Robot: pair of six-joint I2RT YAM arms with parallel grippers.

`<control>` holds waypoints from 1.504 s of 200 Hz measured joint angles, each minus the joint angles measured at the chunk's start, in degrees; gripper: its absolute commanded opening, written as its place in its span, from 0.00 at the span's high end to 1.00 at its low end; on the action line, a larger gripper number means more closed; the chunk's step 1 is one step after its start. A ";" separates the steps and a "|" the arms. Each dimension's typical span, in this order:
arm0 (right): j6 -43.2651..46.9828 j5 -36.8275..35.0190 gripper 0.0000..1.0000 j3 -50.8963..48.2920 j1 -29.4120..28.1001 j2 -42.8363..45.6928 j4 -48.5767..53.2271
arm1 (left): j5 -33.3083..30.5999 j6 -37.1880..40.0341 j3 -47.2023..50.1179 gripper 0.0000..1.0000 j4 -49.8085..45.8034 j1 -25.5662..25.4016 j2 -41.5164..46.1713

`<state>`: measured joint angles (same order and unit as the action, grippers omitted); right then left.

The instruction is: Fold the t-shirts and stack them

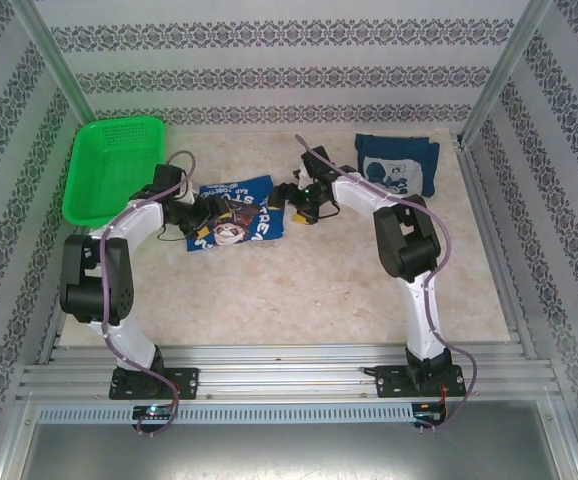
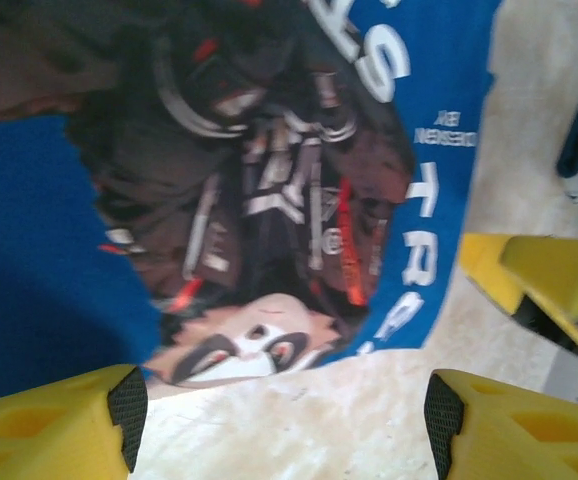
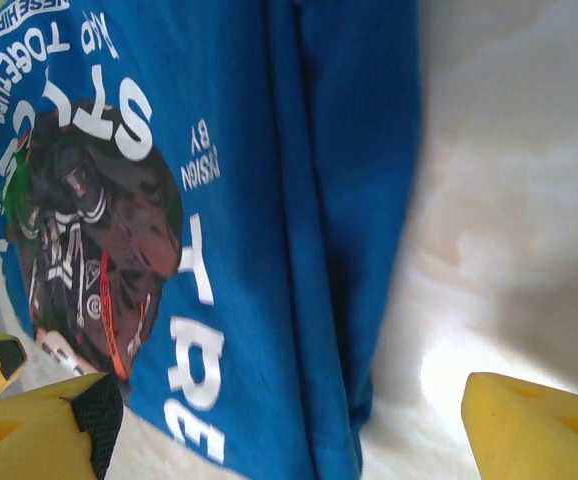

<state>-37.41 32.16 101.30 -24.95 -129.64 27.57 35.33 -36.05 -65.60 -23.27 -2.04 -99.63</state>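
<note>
Left pincer (image 2: 284, 412) and right pincer (image 3: 284, 420) both released, flanking middle t-shirt (image 1: 237, 212). Risk: pinching only top layer would drag fold open before stacking on far t-shirt (image 1: 397, 165).

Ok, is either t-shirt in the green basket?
No, the printed t-shirt lies in the middle and the folded t-shirt at far right, both outside the basket.

Both arms reach from their bases toward the t-shirt (image 1: 239, 215), elbows raised and bent outward. The left arm (image 1: 119, 240) angles in from the t-shirt's left. Its left gripper (image 2: 284, 410) sits low at that edge, yellow fingers (image 2: 59, 420) spread wide with nothing clamped between them. The right arm (image 1: 404, 235) comes in from the t-shirt's right, and the right gripper (image 3: 289, 420) hangs over that side, jaws likewise wide apart and gripping nothing.
</note>
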 measured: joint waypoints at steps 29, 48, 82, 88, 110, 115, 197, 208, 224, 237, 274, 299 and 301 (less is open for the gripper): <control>1.44 -0.96 0.10 7.32 -1.38 -4.50 2.29 | -1.86 1.73 2.16 0.28 1.05 0.00 -3.96; 2.73 -2.51 0.11 13.60 -2.36 -7.98 5.95 | -1.86 2.75 2.21 0.28 1.25 0.20 -6.12; 5.31 -7.63 0.14 23.82 -4.39 -13.27 15.58 | -2.19 3.98 1.68 0.28 1.29 0.22 -6.51; 5.95 -8.90 0.14 25.51 -4.76 -14.05 17.57 | -2.16 4.15 1.66 0.28 1.29 0.22 -6.51; 7.74 -13.46 0.14 29.33 -5.99 -15.32 23.47 | -2.14 4.42 1.55 0.28 1.27 0.22 -6.51; 7.93 -14.36 0.14 29.62 -6.08 -15.30 24.63 | -2.14 4.50 1.53 0.28 1.27 0.22 -6.51; 10.14 -19.26 0.16 32.85 -6.82 -16.90 30.56 | 0.02 3.41 2.58 0.13 2.71 0.22 0.31; 9.92 -19.30 0.17 32.92 -6.82 -17.31 30.42 | 0.72 2.73 2.01 0.11 3.10 0.22 3.82; 9.18 -19.08 0.22 34.25 -6.78 -17.84 30.27 | 1.86 1.38 -0.11 0.10 3.80 0.22 8.81; 8.63 -19.30 0.30 35.32 -6.82 -18.80 30.03 | 2.64 0.83 -2.01 0.09 4.76 0.22 12.59; 7.08 -19.78 0.64 35.95 -6.54 -19.56 29.49 | 3.58 1.40 -6.47 0.09 3.76 0.22 21.07; 5.14 -20.15 0.82 35.93 -6.58 -19.96 27.74 | 2.73 3.34 -7.04 0.09 -0.07 0.22 23.65; 5.11 -20.11 0.84 35.93 -6.60 -20.04 27.45 | 2.60 3.54 -7.04 0.09 -0.46 0.22 23.78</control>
<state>-32.29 12.05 137.23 -31.55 -149.69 55.02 37.93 -32.51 -72.64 -23.73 -1.83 -75.85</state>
